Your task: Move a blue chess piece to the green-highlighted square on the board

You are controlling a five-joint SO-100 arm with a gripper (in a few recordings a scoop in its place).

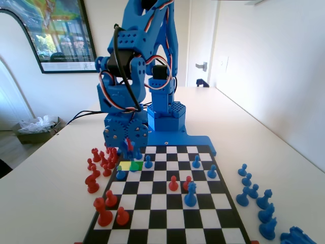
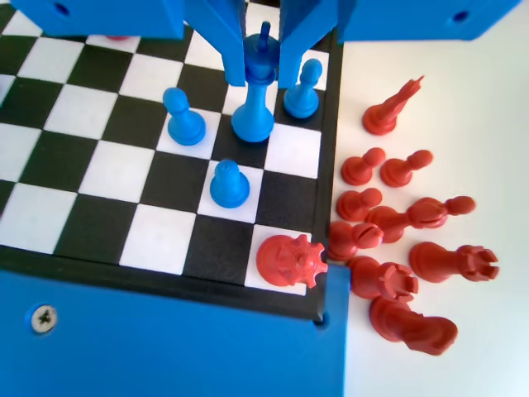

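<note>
We see the gripper [image 2: 263, 76] low over the board [image 2: 107, 165], its jaws around a tall blue piece [image 2: 254, 112]; we cannot tell if it squeezes. The piece stands at the green square [image 1: 137, 166].

In the fixed view, the gripper [image 1: 130, 147] and the blue arm's gear housing show above the green-highlighted square [image 1: 135, 165] and partly hide what stands just behind it. The near edge of the board [image 1: 167, 223] is cut off by the bottom of this picture. In the wrist view, the gripper [image 2: 263, 51] flanks the top of a tall blue piece [image 2: 254, 103]; contact cannot be determined.
</note>
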